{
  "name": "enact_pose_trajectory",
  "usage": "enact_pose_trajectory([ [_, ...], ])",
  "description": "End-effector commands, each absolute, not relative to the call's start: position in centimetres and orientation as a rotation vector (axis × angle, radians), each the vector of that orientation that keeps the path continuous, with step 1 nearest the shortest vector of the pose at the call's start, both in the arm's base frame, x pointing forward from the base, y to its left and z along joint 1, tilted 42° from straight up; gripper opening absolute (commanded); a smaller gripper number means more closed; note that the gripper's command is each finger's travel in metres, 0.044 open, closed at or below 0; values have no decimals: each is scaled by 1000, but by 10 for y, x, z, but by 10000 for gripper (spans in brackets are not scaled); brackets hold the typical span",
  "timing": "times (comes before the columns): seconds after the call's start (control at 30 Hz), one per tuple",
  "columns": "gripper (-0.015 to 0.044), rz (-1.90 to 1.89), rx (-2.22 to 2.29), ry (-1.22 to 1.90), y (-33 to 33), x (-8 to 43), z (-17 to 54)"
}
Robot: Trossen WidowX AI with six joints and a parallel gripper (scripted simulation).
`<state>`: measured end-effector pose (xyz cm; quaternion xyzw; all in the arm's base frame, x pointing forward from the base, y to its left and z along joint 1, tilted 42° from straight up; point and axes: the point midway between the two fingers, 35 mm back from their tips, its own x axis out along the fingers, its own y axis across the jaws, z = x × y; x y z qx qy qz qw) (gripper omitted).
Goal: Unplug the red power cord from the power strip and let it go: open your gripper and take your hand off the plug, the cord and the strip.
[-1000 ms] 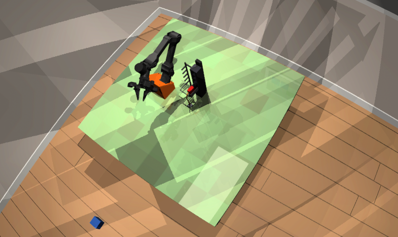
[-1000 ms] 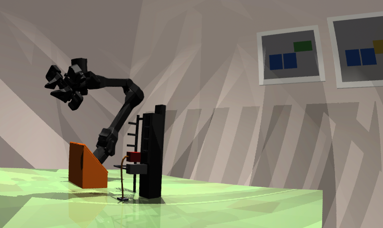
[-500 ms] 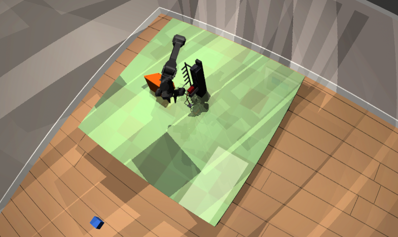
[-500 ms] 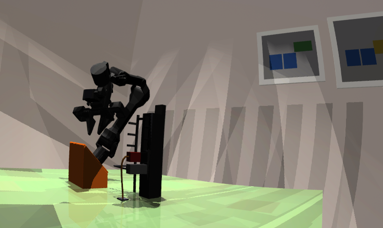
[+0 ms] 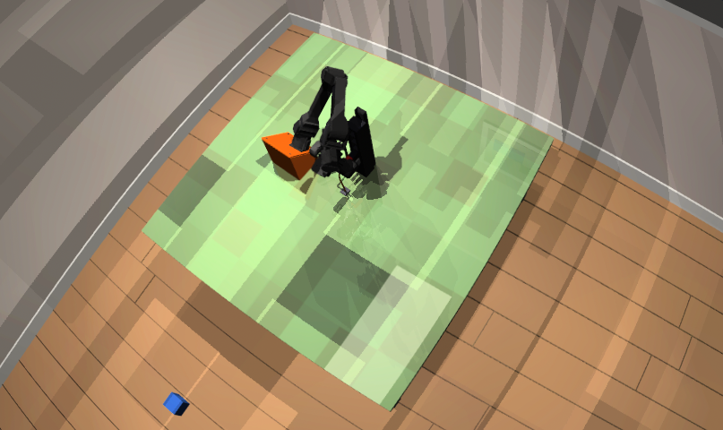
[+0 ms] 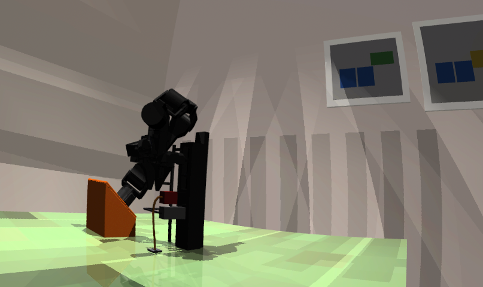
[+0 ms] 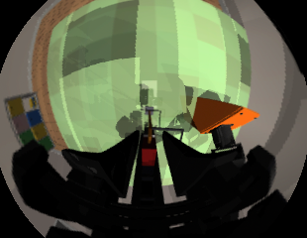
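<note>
The black power strip [image 5: 365,143] [image 6: 196,199] stands upright on the green table top [image 5: 236,266] [image 6: 289,259]. The red plug [image 5: 348,158] [image 6: 168,197] [image 7: 149,157] sits against its side, just above a grey plug [image 6: 172,212]. From the red plug an orange-brown cord [image 6: 153,223] [image 7: 150,124] bends down to a small dark pad [image 6: 154,250]. My gripper [image 7: 151,133] points down over the plug, partly open, its fingers left and right of the plug in the wrist view. Nothing is seen clamped. The arm hides part of the plug in the top view.
The orange wedge base [image 5: 288,154] [image 6: 105,209] [image 7: 218,116] of the arm stands close to the strip. A thin black peg rack [image 6: 170,229] stands beside the strip. A blue cube [image 5: 176,403] lies on the wooden floor [image 5: 594,319]. Two framed pictures hang on the wall.
</note>
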<state>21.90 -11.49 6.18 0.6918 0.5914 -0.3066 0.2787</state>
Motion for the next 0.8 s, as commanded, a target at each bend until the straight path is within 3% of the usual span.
enact_pose_trajectory([
  [0.0,160,-827,1869,1594,-113,220,63],
  [0.77,160,-826,1870,1595,-86,224,87],
])
